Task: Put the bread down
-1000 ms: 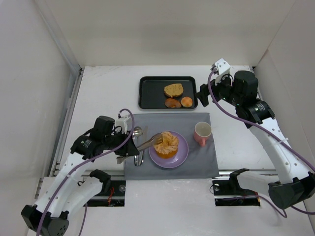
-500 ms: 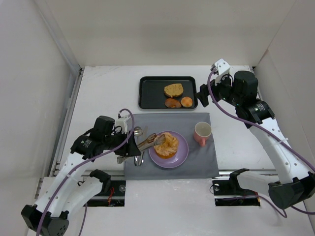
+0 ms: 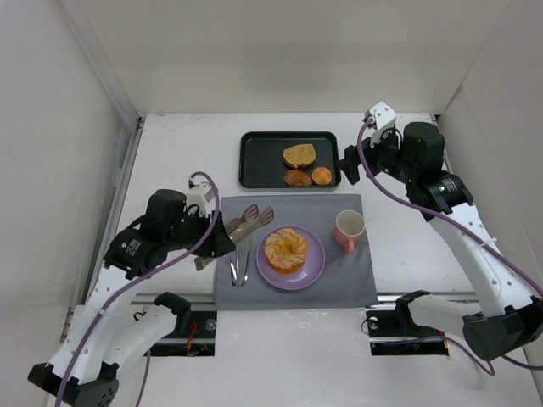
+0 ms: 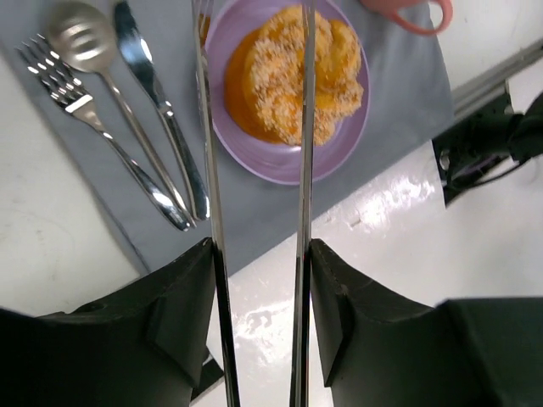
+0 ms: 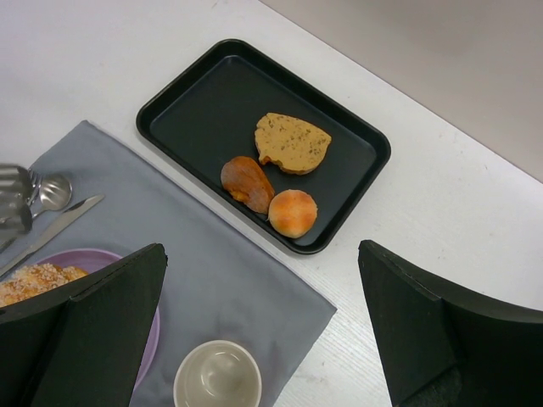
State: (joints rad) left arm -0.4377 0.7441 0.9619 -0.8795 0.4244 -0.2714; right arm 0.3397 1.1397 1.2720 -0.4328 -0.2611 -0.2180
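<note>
The bread [image 3: 286, 248], a round golden ring with a crumbly pale top, lies on the purple plate [image 3: 312, 267] in the middle of the grey mat. It also shows in the left wrist view as bread [image 4: 297, 72] on the plate [image 4: 254, 153]. My left gripper [image 3: 222, 242] is left of the plate, shut on metal tongs [image 3: 246, 222]. The tong blades [image 4: 301, 170] stand apart above the bread and do not touch it. My right gripper [image 3: 349, 164] hovers open and empty beside the tray's right end.
At the back, a black tray [image 3: 254, 170] holds a brown bread slice [image 3: 299, 155], a small round bun [image 3: 321, 175] and a darker piece [image 3: 297, 178]. A pink cup [image 3: 349, 229] stands right of the plate. Cutlery [image 3: 239, 267] lies on the grey mat [image 3: 339, 280], left of the plate.
The tongs have opened and let go of the bread, which now rests on the plate. My left arm has drawn back up and to the left with the tongs.
</note>
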